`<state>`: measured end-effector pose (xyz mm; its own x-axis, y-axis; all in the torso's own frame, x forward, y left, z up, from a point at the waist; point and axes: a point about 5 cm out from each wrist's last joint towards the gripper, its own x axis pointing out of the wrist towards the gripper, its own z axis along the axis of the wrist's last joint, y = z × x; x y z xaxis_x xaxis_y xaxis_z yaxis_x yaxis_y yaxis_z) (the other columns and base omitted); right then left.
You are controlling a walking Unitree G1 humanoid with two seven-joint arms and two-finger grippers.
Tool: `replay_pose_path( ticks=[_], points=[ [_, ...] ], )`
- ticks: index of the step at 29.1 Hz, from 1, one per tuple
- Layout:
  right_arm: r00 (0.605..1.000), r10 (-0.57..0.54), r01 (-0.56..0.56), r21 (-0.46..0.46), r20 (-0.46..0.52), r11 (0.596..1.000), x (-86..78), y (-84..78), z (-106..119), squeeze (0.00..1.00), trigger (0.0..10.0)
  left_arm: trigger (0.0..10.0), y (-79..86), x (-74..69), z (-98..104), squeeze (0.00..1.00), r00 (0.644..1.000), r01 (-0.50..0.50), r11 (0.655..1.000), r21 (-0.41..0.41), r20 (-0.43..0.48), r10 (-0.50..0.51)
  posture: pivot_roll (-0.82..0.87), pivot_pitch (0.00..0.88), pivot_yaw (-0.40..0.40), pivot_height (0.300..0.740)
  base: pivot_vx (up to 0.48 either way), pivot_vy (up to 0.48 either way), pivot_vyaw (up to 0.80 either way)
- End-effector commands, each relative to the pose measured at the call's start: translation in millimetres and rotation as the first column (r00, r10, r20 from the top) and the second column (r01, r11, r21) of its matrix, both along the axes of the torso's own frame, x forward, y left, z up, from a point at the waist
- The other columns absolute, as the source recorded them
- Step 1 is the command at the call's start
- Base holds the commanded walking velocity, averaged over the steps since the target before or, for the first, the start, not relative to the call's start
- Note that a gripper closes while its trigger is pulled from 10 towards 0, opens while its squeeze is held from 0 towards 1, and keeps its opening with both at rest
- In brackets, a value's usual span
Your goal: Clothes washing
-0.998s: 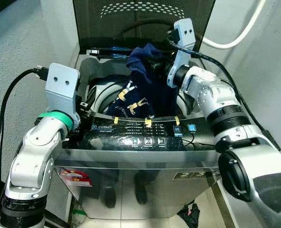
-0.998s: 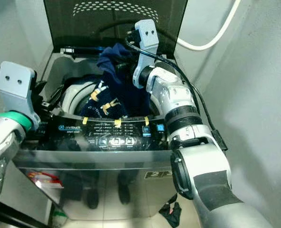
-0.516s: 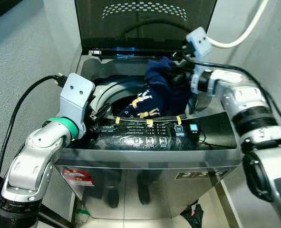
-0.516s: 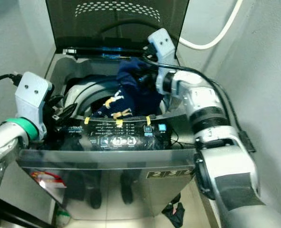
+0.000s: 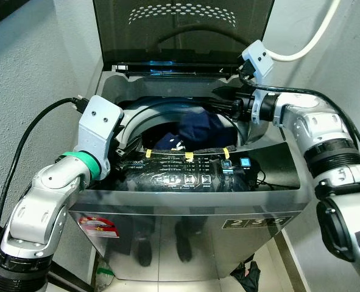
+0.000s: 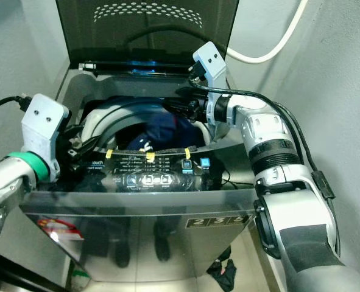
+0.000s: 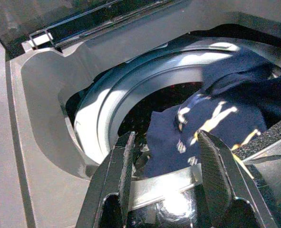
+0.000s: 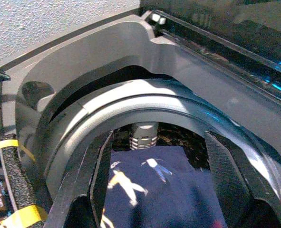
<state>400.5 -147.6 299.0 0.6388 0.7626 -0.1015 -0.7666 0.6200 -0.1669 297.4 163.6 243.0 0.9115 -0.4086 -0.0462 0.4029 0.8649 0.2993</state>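
Note:
A top-loading washing machine (image 5: 192,179) stands before me with its dark lid (image 5: 180,30) raised. A navy garment (image 5: 198,128) with white and yellow print lies loose in the drum, bunched toward the front right. My right gripper (image 5: 221,100) hovers open over the back right rim of the opening, above the garment (image 8: 150,190), holding nothing. My left gripper (image 5: 122,146) sits open at the front left of the drum rim (image 5: 137,115), close beside the garment (image 7: 211,118) and apart from it.
Rough grey walls close in on both sides. A white hose (image 5: 307,42) runs up the wall behind the right arm. The control panel with yellow tape strips (image 5: 186,157) crosses the front. A dark rag (image 5: 247,274) lies on the floor at the lower right.
My right gripper has opened and let go of the navy garment, which has dropped into the drum. The right arm has drawn back toward the right rim. The left gripper shifted slightly at the drum rim.

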Motion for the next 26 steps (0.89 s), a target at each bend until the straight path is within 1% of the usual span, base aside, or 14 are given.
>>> replay_pose_path(
  ticks=[1,6,8,9,11,14,15,16,17,18,20,21,22,26],
  points=[
    [1.000,-0.009,0.009,0.011,0.019,1.000,-0.7,-3.5,9,0.00,10.0,10.0,-2.9,-0.8,0,0.00,1.000,0.022,1.000,0.017,-0.003,-0.022,0.18,0.032,0.062,0.740,0.000,0.000,0.00],
    [0.992,-0.108,0.106,0.034,0.062,0.994,-1.3,-27.4,20,0.00,10.0,10.0,0.0,3.1,7,0.00,0.998,-0.022,0.999,0.036,0.066,0.020,0.18,0.034,0.071,0.740,0.000,0.000,0.00],
    [0.962,-0.250,0.219,0.232,0.112,0.948,3.1,-32.7,34,0.00,10.0,10.0,1.5,6.4,12,0.00,0.993,-0.054,0.998,0.020,0.108,0.051,0.17,0.032,0.074,0.740,0.000,0.000,0.00],
    [0.962,-0.250,0.219,0.232,0.112,0.948,3.1,-32.7,34,0.00,10.0,10.0,1.5,6.4,12,0.00,0.993,-0.054,0.998,0.020,0.108,0.051,0.17,0.032,0.074,0.740,0.000,0.000,0.00],
    [0.943,-0.333,0.302,0.414,0.004,0.859,5.4,-32.7,22,0.00,10.0,10.0,4.4,9.7,16,0.00,0.983,-0.111,0.994,-0.008,0.145,0.111,0.17,0.028,0.072,0.740,0.000,0.000,0.00],
    [0.920,-0.386,0.384,0.335,-0.065,0.860,2.9,-25.9,-21,0.00,10.0,10.0,9.3,10.7,19,0.00,0.972,-0.160,0.987,-0.020,0.168,0.161,0.17,0.025,0.067,0.740,0.000,0.000,0.00],
    [0.893,-0.450,0.415,0.409,-0.011,0.813,-0.5,-25.2,-28,0.00,10.0,10.0,14.2,10.5,19,0.00,0.966,-0.188,0.982,-0.029,0.176,0.191,0.17,0.021,0.064,0.740,0.000,0.000,0.00],
    [0.833,-0.553,0.442,0.596,0.004,0.670,-9.0,-27.9,-26,0.00,10.0,10.0,22.1,10.0,19,0.00,0.953,-0.235,0.971,-0.045,0.183,0.240,0.16,0.024,0.065,0.740,0.000,0.000,0.00],
    [0.833,-0.553,0.442,0.596,0.004,0.670,-9.0,-27.9,-26,0.00,10.0,10.0,22.1,10.0,19,0.00,0.953,-0.235,0.971,-0.045,0.183,0.240,0.16,0.024,0.065,0.740,0.000,0.000,0.00],
    [0.812,-0.584,0.447,0.668,-0.024,0.595,-12.7,-29.9,-24,0.00,10.0,10.0,25.0,10.0,19,0.00,0.948,-0.254,0.966,-0.052,0.186,0.259,0.16,0.024,0.065,0.740,0.000,0.000,0.00],
    [0.812,-0.584,0.447,0.668,-0.024,0.595,-12.7,-29.9,-24,0.00,10.0,10.0,25.0,10.0,19,0.00,0.948,-0.254,0.966,-0.052,0.186,0.259,0.16,0.024,0.065,0.740,0.000,0.000,0.00],
    [0.816,-0.577,0.419,0.717,-0.029,0.557,-17.8,-26.4,-21,0.00,10.0,10.0,25.2,9.7,20,0.00,0.946,-0.252,0.965,-0.070,0.194,0.261,0.15,0.023,0.072,0.740,0.000,0.000,0.00],
    [0.816,-0.577,0.419,0.717,-0.029,0.557,-17.8,-26.4,-21,0.00,10.0,10.0,25.2,9.7,20,0.00,0.946,-0.252,0.965,-0.070,0.194,0.261,0.15,0.023,0.072,0.740,0.000,0.000,0.00],
    [0.850,-0.523,0.310,0.744,0.062,0.592,-35.4,-2.2,-22,0.00,10.0,10.0,22.3,11.6,18,0.00,0.933,-0.275,0.950,-0.148,0.199,0.301,0.15,0.020,0.072,0.740,0.000,0.000,0.00]
  ],
)
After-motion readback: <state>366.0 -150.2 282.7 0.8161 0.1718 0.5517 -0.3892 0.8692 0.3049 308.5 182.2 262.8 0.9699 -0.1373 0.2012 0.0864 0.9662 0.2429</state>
